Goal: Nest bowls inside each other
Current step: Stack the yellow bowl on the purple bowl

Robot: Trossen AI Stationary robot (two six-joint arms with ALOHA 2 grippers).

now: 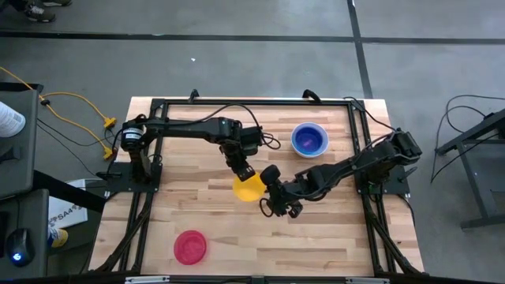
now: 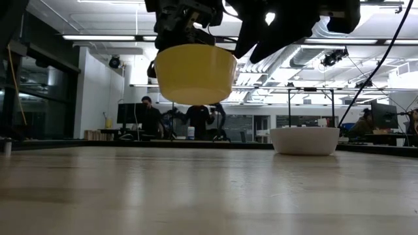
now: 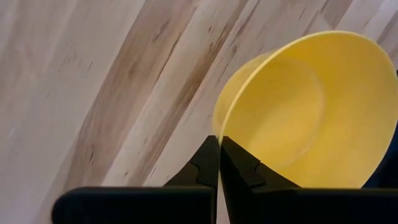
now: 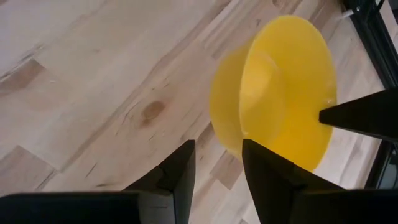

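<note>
A yellow bowl (image 1: 248,188) hangs above the middle of the table, upright and level in the low view (image 2: 196,73). My left gripper (image 1: 245,171) is shut on the bowl from its far-left side. My right gripper (image 4: 217,163) stands open just to the near right of the bowl (image 4: 273,93). Its fingers are beside the bowl's outer wall, and I cannot tell whether they touch it. At the far right a blue bowl (image 1: 309,140) sits inside a white bowl (image 2: 304,140). A red bowl (image 1: 190,246) rests on its base near the front left. My left gripper pinches the yellow bowl's rim (image 3: 219,132), with one finger inside the bowl and one against its outer wall. The fingers slant down onto it from the far left. The bowl is lifted clear of the table, its opening up.
Black frame rails (image 1: 371,181) run along the table's left, right and far sides. Bare wood lies between the red bowl and the right rail. People stand at desks in the room behind the table.
</note>
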